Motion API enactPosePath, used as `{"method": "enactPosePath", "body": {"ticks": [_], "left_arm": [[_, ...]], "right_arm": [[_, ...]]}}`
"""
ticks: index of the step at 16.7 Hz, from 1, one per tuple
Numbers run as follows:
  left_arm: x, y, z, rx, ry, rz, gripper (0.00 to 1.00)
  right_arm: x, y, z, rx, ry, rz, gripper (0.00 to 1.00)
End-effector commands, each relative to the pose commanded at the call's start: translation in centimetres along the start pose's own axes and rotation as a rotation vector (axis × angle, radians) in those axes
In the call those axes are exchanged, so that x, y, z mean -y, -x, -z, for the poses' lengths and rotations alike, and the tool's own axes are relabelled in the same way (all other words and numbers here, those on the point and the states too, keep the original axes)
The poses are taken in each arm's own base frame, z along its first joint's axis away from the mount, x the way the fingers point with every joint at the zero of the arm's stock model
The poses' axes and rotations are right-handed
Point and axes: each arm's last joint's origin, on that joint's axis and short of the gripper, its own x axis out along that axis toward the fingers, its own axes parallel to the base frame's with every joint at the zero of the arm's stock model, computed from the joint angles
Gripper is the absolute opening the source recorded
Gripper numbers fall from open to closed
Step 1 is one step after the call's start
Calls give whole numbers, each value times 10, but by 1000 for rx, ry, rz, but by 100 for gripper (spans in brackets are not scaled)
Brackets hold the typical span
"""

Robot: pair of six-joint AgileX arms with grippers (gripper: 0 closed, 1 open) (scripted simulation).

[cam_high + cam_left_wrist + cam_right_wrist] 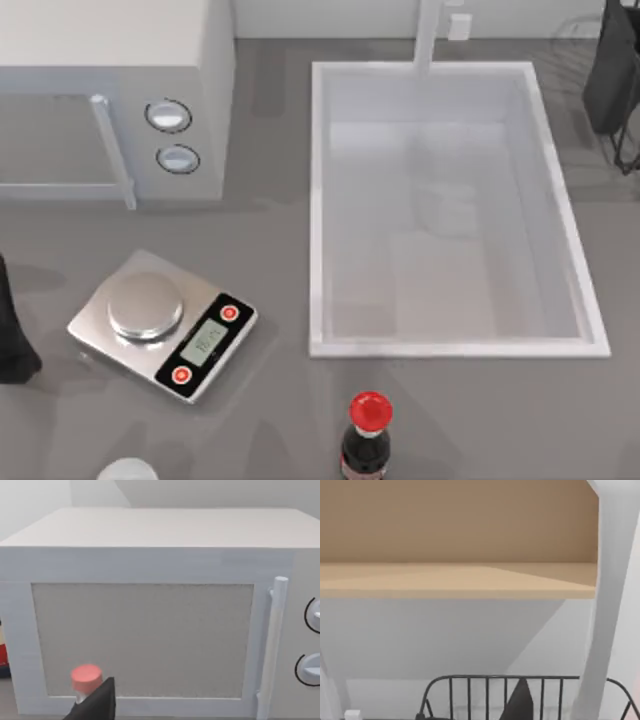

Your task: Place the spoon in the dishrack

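A pink-red tip on a thin white stem (pixel 85 679) stands close against a dark finger (pixel 97 704) of my left gripper; it looks like the cap and neck of a bottle. I cannot tell whether the gripper grips it. My left arm (pixel 12 335) sits at the table's left edge, facing the microwave. The dishrack (pixel 485 689), thin dark curved wires, stands right in front of my right gripper, one dark fingertip (pixel 520 702) of which rises before the wires. My right arm (pixel 612 75) hangs at the far right corner, over faint rack wires (pixel 578 28).
A white microwave (pixel 120 90) fills the far left. The big white sink basin (pixel 318 200) lies in the middle right with a faucet (pixel 428 35) behind it. A steel kitchen scale (pixel 160 320) sits front left, a red-capped cola bottle (pixel 368 435) at the front edge.
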Motion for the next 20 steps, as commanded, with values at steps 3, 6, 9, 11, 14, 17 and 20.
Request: {"method": "enactPosePath", "body": {"ticks": [3, 6, 9, 11, 14, 17, 20], "left_arm": [[0, 0, 0, 0, 0, 0, 100], [0, 0, 0, 0, 0, 0, 100], [0, 0, 0, 0, 0, 0, 100], [0, 0, 0, 0, 0, 0, 100], [0, 0, 0, 0, 0, 0, 100], [0, 0, 0, 0, 0, 0, 100], [0, 0, 0, 0, 0, 0, 100]], "right_arm": [[5, 16, -7, 72, 10, 29, 0], [5, 16, -7, 74, 10, 30, 0], [6, 11, -6, 72, 9, 26, 0], [14, -5, -1, 70, 5, 25, 0], [31, -50, 20, 66, 2, 29, 0], [42, -106, 58, 73, 9, 32, 0], [39, -154, 106, 88, 19, 31, 0]]}}
